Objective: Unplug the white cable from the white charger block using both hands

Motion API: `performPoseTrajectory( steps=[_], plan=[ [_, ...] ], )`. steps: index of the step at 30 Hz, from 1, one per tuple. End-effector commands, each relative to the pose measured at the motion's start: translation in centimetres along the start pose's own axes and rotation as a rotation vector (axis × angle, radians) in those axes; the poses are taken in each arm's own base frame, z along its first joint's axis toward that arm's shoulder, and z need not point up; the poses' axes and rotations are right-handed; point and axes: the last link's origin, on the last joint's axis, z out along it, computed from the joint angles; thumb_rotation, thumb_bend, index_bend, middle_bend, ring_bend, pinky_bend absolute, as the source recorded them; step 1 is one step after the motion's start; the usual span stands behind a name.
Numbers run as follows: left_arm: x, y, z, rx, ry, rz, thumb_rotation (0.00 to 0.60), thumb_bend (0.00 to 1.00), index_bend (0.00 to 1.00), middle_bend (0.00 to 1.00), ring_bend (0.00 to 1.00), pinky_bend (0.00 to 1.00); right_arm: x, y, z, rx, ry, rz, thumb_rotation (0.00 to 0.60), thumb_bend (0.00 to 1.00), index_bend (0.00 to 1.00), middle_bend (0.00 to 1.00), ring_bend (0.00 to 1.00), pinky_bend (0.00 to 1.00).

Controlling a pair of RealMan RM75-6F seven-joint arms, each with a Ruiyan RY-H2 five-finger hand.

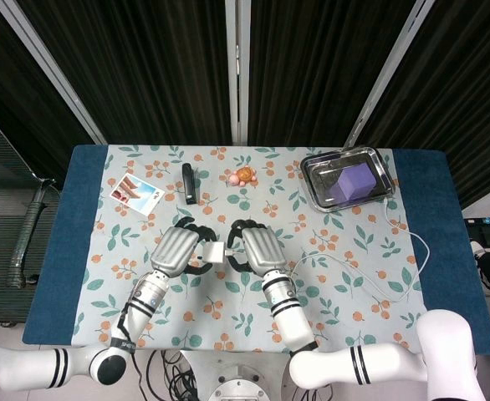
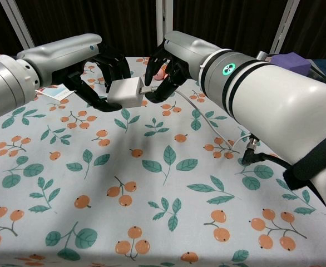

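My left hand [image 2: 99,72] [image 1: 176,249] holds the white charger block [image 2: 126,92] [image 1: 212,252] in the air above the middle of the table. The white cable [image 2: 207,129] [image 1: 370,280] is still plugged into the block's right face. My right hand [image 2: 171,69] [image 1: 257,249] sits right beside the block, its dark fingers pinching the cable's plug where it meets the block. From there the cable trails right across the cloth, loops near the right edge and runs up toward the tray.
A metal tray [image 1: 313,167] with a purple block [image 1: 350,182] stands at the back right. A small orange toy [image 1: 243,176], a black bar [image 1: 189,183] and a picture card [image 1: 135,194] lie along the back. A black cable connector [image 2: 251,157] hangs by my right arm.
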Motion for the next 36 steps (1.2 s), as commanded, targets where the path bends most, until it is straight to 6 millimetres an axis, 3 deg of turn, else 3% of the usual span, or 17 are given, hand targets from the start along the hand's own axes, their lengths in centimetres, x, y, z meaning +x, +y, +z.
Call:
performPoseTrajectory(
  steps=[1,15,23,28,36],
  plan=[
    [-0.1,0.1,0.0,0.000,0.000,0.002,0.600,0.32,0.57,0.55,0.37,0.19,0.0,0.0,0.0,0.000,-0.001,0.002,0.600,0.25,0.52,0.24,0.20,0.25],
    [-0.1,0.3,0.1,0.003,0.006,0.017,0.600,0.32,0.57,0.55,0.37,0.19,-0.3,-0.1,0.3,-0.008,-0.006,0.012,0.600,0.30,0.68,0.27,0.22,0.25],
    [0.1,-0.3,0.1,0.015,0.015,0.031,0.600,0.32,0.57,0.55,0.37,0.19,0.0,0.5,0.1,-0.020,-0.006,0.008,0.600,0.31,0.70,0.27,0.22,0.25],
    [0.1,-1.2,-0.1,0.034,0.022,0.042,0.600,0.32,0.57,0.55,0.37,0.19,0.8,1.6,-0.1,-0.035,-0.007,0.018,0.600,0.31,0.70,0.28,0.22,0.25],
    [-0.6,-5.2,-0.7,0.105,0.004,0.138,0.600,0.33,0.57,0.55,0.37,0.17,2.0,4.2,-0.3,-0.059,-0.039,-0.044,0.600,0.31,0.71,0.27,0.22,0.25]
  ],
)
